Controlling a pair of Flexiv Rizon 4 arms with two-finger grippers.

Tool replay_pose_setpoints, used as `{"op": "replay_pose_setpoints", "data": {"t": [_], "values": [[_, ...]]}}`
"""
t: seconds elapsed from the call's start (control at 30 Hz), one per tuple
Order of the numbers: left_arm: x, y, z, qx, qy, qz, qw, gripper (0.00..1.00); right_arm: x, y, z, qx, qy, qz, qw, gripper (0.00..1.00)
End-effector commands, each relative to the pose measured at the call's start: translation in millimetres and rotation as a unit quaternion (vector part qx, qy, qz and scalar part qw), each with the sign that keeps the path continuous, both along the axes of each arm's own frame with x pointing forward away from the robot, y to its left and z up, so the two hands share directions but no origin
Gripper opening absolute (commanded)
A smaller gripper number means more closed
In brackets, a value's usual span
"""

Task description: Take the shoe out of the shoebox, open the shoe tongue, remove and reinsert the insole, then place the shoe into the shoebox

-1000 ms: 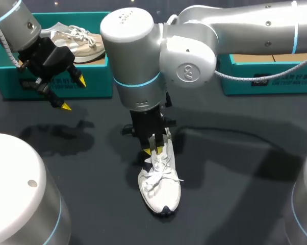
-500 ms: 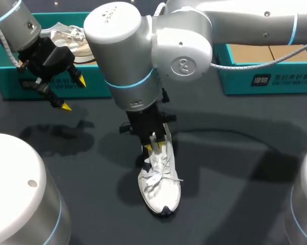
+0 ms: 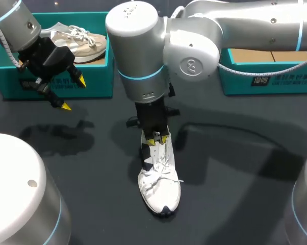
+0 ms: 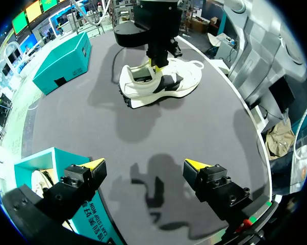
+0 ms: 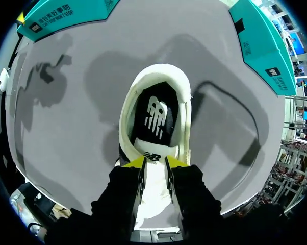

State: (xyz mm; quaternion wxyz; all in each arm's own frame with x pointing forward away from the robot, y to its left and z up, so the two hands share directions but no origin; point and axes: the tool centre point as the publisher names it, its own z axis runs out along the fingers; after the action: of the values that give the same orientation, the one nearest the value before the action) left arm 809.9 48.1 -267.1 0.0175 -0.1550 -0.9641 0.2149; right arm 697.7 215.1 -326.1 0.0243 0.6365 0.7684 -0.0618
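White shoe (image 3: pixel 159 189) stands on its sole on the dark table (image 3: pixel 235 178), out of the box, directly under the right gripper (image 5: pixel 156 162). Heel opening lies just ahead of the fingers; toe end sits back beneath the wrist.

Right gripper: fingers drawn close together, pinching the top of the tongue (image 5: pixel 154 153) from both sides. Ahead of the tips the dark insole (image 5: pixel 154 120) shows, seated flat inside the collar.

Left gripper (image 4: pixel 144 166): fingers spread wide, nothing between them, hanging above the table with the shoe well ahead of it. A teal shoebox (image 3: pixel 100 76) holding a beige shoe (image 3: pixel 84 41) is just beside it.

Handling, by judgement: the shoe looks light, with a soft upper and a stiffer sole, so a pull on the tongue may lift or drag the whole shoe rather than open it. Laces could limit the tongue's travel. The insole is likely thin and floppy and best taken at its heel edge. For carrying, the padded heel collar or the side wall offers the firmest hold.
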Motion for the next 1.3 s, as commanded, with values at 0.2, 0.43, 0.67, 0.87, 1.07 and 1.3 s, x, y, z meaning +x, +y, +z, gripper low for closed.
{"op": "replay_pose_setpoints", "data": {"t": [0.2,0.43,0.67,0.87,1.07,1.3], "values": [[-0.6,0.3,0.6,0.001,0.0,0.0,1.0,1.0,-8.1,2.4,50.8,0.016,-0.027,0.156,0.987,0.43],[-0.6,0.3,0.6,0.001,0.0,0.0,1.0,1.0,-4.0,5.2,63.0,0.01,-0.007,0.326,0.945,1.0],[-0.6,0.3,0.6,0.001,0.0,0.0,1.0,1.0,-8.6,2.4,65.8,0.051,-0.012,0.543,0.838,1.0],[-0.6,0.3,0.6,0.001,0.0,0.0,1.0,1.0,-8.6,2.4,65.8,0.051,-0.012,0.543,0.838,1.0],[-0.6,0.3,0.6,0.001,0.0,0.0,1.0,1.0,0.0,-8.3,67.3,0.045,-0.019,0.556,0.83,1.0],[-0.6,0.3,0.6,0.001,0.0,0.0,1.0,1.0,30.0,-13.7,72.0,0.034,-0.046,0.582,0.811,1.0]]}}
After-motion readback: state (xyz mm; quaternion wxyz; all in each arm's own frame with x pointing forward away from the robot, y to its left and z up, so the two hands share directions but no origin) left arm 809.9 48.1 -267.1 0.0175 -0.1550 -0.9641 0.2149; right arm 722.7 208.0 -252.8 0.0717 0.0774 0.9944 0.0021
